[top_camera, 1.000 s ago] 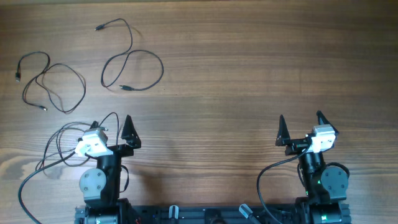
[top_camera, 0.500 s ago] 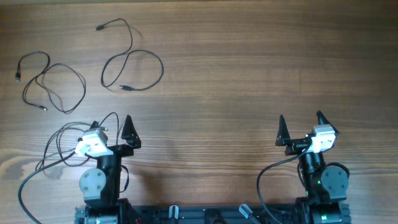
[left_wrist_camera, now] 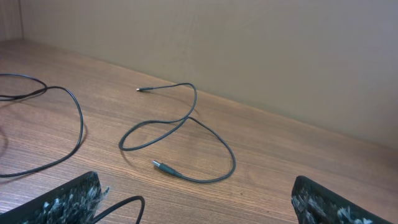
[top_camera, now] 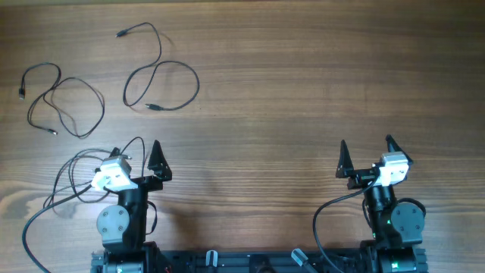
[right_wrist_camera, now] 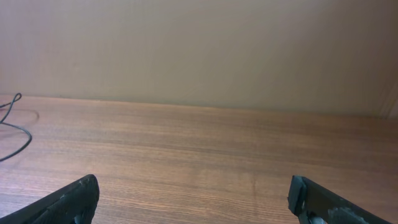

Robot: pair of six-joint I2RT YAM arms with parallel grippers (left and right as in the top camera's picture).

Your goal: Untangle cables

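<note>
Currently the left claw [top_camera: 135,149] and right claw [top_camera: 366,142] stand wide and empty; reaching for the cables [top_camera: 154,108] ahead could snag the arm wire [top_camera: 137,139] beside the left claw.

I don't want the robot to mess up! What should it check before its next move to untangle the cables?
1. Left gripper open, empty: ok.
2. Right gripper open, empty: ok.
3. Left cable and right cable lie apart: ok.
4. Each cable knot-free where it crosses itself: cannot tell.
5. Arm wire clear of the left gripper: cannot tell.
</note>
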